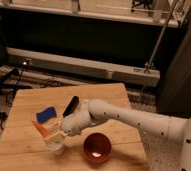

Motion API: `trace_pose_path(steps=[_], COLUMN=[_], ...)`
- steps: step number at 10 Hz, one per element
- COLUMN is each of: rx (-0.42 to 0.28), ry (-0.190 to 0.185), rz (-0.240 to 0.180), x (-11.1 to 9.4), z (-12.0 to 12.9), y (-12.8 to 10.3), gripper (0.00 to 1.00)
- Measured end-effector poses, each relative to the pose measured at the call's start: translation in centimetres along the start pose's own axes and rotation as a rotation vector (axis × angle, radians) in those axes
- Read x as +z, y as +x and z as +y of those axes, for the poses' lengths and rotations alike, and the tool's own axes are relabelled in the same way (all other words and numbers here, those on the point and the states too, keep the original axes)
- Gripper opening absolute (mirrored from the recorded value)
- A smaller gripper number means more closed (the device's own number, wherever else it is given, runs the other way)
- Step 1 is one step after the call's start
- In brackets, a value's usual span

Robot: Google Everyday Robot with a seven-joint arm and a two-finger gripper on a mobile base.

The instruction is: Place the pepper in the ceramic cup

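Note:
The pepper [39,129], slender and orange-red, hangs tilted just above the left rim of the ceramic cup [55,147], a small white cup near the table's front edge. My gripper [52,134] is shut on the pepper's right end and sits directly over the cup, partly hiding the cup's opening. The white arm [114,116] reaches in from the right across the table.
A red bowl [97,147] stands just right of the cup. A blue block [46,114] and a black oblong object [70,106] lie behind the gripper on the wooden table [19,150]. A dark chair is at the far left.

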Motion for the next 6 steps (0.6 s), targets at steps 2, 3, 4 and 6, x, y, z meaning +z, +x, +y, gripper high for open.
trace_pose_path(steps=[2,3,4,6], rx=[-0.008,-0.016,-0.029,-0.054], ry=[-0.006,0.001,0.020,0.043], rz=[0.030,0.041,0.048,0.055], x=[-0.37,-0.32,-0.07,0.07], z=[0.39,0.38,0.14,-0.13], y=[-0.28,-0.32,-0.39,-0.34], gripper=[0.00,0.02,0.11,0.30])
